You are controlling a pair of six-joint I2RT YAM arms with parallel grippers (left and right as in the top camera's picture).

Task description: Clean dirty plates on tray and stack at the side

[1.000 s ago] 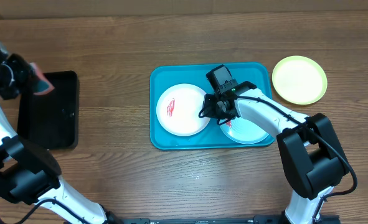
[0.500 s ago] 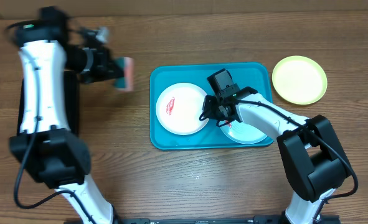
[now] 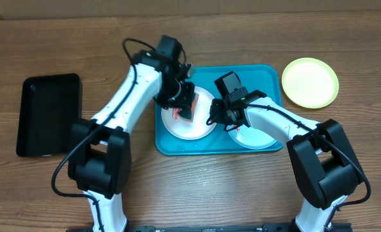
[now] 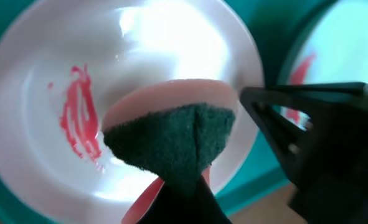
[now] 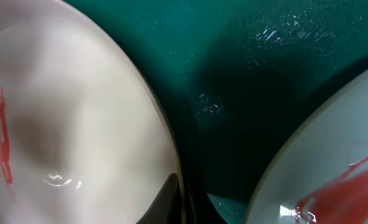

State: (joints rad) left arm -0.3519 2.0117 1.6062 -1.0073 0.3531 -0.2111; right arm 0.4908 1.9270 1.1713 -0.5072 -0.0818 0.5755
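Brown wood-grain desk (image 3: pixel 209 193) all across, bare boards nearest the arm bases. Mid-desk, a large rectangular teal-blue plastic tray (image 3: pixel 166 147) with rounded corners and a raised rim. In the tray's left half, a small round white plate (image 3: pixel 195 127), streaked with a red smear (image 4: pixel 79 121) on its left side. In the tray's right half, just beside the white one, a small round light-blue-rimmed plate (image 3: pixel 258 138), also marked red, partly hidden under the right arm (image 3: pixel 274 122).

Over the white plate, left jaws clamped on a pink sponge (image 4: pixel 171 137) with a dark green scouring face, pinched into a fold, beside the smear. Touching the plate or just above it: impossible to tell. At the white plate's right rim, between the two plates, right jaws together, tips down. Rim pinched or merely touched: impossible to tell.

Beyond the tray's far right corner, off the tray and on the desk, a small round yellow-green plate (image 3: pixel 309 82). Well to the tray's left, a smaller black rectangular tray (image 3: pixel 48 116). Past the desk's far edge, a pale strip (image 3: pixel 306 5) of plain surface.
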